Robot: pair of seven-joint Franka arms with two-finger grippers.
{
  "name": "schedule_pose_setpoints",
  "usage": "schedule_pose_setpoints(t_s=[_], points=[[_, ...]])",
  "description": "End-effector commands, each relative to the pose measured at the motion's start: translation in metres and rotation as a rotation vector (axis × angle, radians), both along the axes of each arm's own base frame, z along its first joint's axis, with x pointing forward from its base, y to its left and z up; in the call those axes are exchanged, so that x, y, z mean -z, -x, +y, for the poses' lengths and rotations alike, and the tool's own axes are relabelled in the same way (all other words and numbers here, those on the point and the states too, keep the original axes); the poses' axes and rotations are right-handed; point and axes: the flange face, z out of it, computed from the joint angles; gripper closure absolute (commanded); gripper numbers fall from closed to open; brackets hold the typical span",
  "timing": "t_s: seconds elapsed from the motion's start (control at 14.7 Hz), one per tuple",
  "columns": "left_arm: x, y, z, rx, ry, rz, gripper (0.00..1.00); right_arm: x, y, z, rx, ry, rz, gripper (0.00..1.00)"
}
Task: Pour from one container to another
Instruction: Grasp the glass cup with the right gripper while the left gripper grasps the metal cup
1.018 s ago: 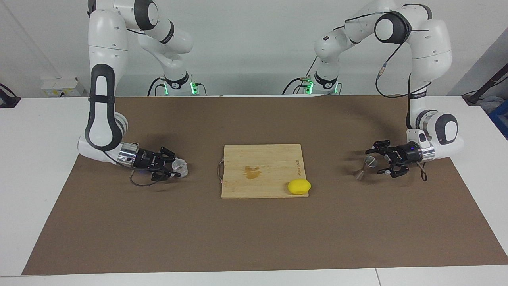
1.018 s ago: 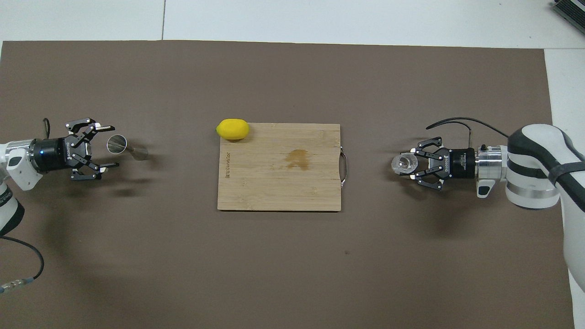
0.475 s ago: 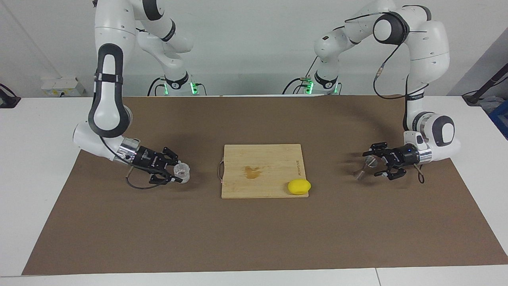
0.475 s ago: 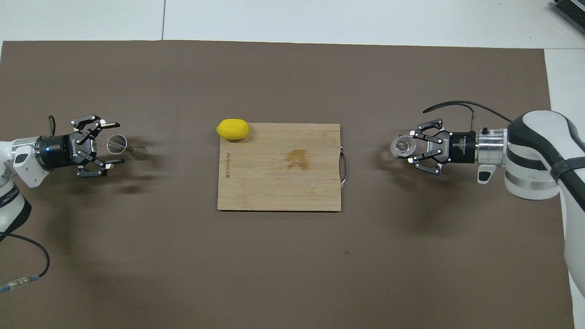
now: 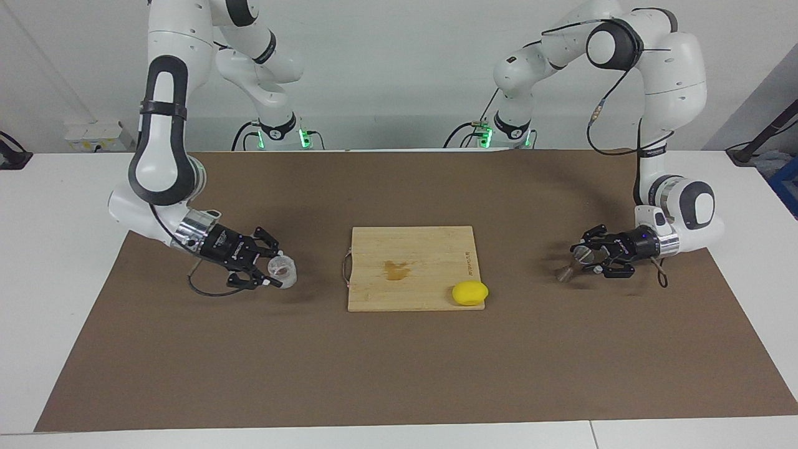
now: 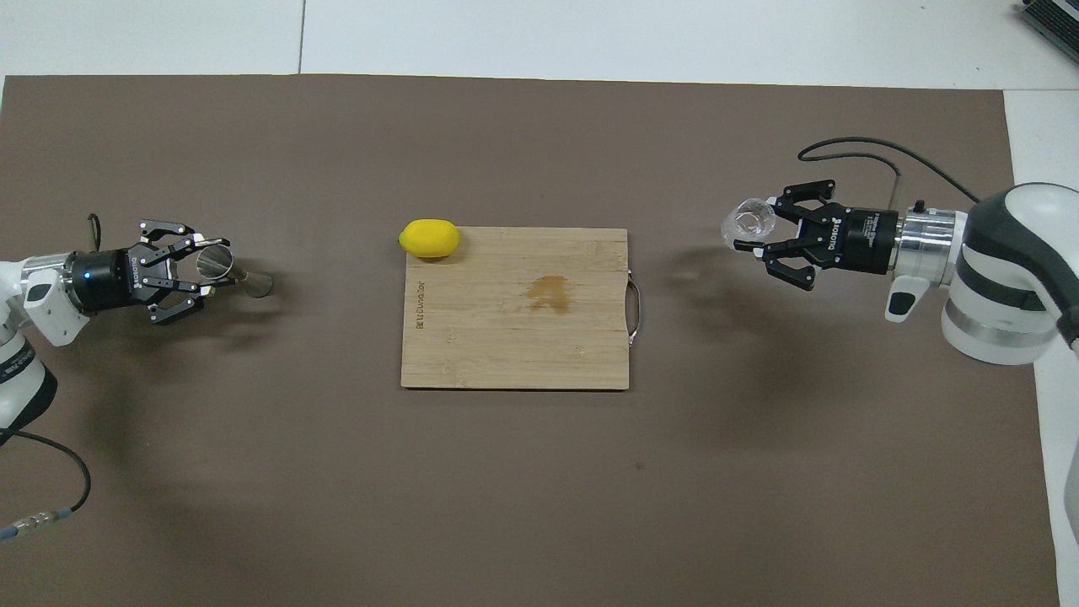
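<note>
Facing view, right hand (image 5: 272, 268) gripping tumbler (image 5: 282, 269)

A white desk (image 5: 50, 262) with a big brown mat (image 5: 399, 374) spread over most of it. In the middle of the mat, a wooden cutting board (image 5: 430, 249) (image 6: 514, 337) with a small dark stain and a thin metal handle on one short side. A yellow lemon (image 5: 470, 293) (image 6: 430, 238) sitting at one corner of the board, partly over the edge.
</note>
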Motion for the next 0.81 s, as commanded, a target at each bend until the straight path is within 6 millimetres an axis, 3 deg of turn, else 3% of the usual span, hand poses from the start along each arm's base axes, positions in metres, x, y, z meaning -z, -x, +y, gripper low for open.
schedule_pose_setpoints(t_s=[0.0,0.47,0.75], points=[[0.003,-0.002,0.0,-0.021,0.0,0.002,0.64,-0.006,-0.001,-0.002,0.041,-0.039,-0.001,1.0],[-0.009,-0.002,-0.031,0.068,0.077,0.118,0.67,-0.011,0.002,-0.008,0.062,-0.112,0.018,1.0],[-0.027,-0.003,-0.065,0.129,0.076,0.096,0.68,-0.02,0.008,-0.013,0.029,-0.194,0.075,1.0]])
